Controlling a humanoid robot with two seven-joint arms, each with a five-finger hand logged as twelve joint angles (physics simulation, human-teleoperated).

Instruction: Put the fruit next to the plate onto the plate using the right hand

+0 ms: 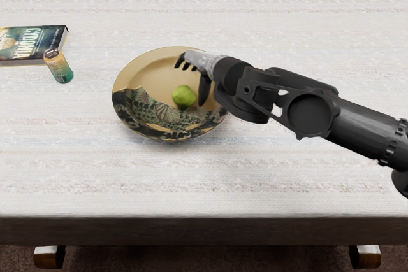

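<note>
Head view, one entry.

- Table [287, 176]: pale cloth top lying wide and bare along the front edge and the right side; far edge running under a brown wall.
- Book [29, 41] and can [58, 66]: sitting touching near the left edge, well apart from the plate.
- Plate [143, 74]: resting mid-table and holding one green fruit [184, 96] in its bowl.
- Right hand [203, 68]: hanging over the plate's right half, fingers loosely spread and gripping nothing, thumb pointing down just beside the fruit.
</note>
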